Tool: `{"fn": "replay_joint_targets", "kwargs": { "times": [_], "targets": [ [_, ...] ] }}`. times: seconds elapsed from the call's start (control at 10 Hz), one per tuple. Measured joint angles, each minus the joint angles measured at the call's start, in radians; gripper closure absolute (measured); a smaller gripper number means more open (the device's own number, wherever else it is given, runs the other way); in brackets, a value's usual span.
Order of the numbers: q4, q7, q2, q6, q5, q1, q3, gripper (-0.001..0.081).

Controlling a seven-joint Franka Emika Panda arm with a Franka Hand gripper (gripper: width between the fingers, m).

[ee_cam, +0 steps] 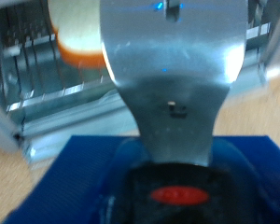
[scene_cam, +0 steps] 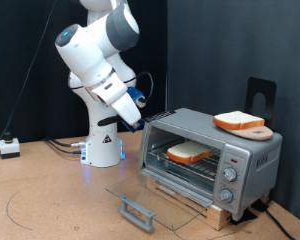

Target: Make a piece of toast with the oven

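The silver oven (scene_cam: 245, 150) stands at the exterior view's right with its glass door (scene_cam: 140, 192) folded down flat. One piece of toast (scene_cam: 190, 152) lies on the wire rack inside. It also shows in the wrist view (ee_cam: 75, 33), pale with an orange-brown crust, on the rack. A second slice (scene_cam: 238, 121) lies on a wooden board (scene_cam: 258, 131) on top of the oven. My gripper (scene_cam: 147, 114) hangs just outside the oven's open front, near its upper corner. A blurred silver metal spatula (ee_cam: 173, 75) fills the wrist view. The spatula is held between the fingers.
The door handle (scene_cam: 137, 212) sticks out towards the exterior view's bottom. The oven rests on a wooden base (scene_cam: 195, 200). A black stand (scene_cam: 262, 95) is behind the oven. A small white box (scene_cam: 8, 147) and cables (scene_cam: 65, 146) lie at the left.
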Motion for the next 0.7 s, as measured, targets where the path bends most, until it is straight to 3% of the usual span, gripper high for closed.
{"fn": "replay_joint_targets", "kwargs": {
  "times": [0.3,0.7],
  "targets": [
    [0.025,-0.175,-0.009,-0.088,0.110,0.066,0.011,0.0408],
    [0.067,-0.188,-0.024,-0.256,0.081,0.129,0.078,0.0408]
  ]
}}
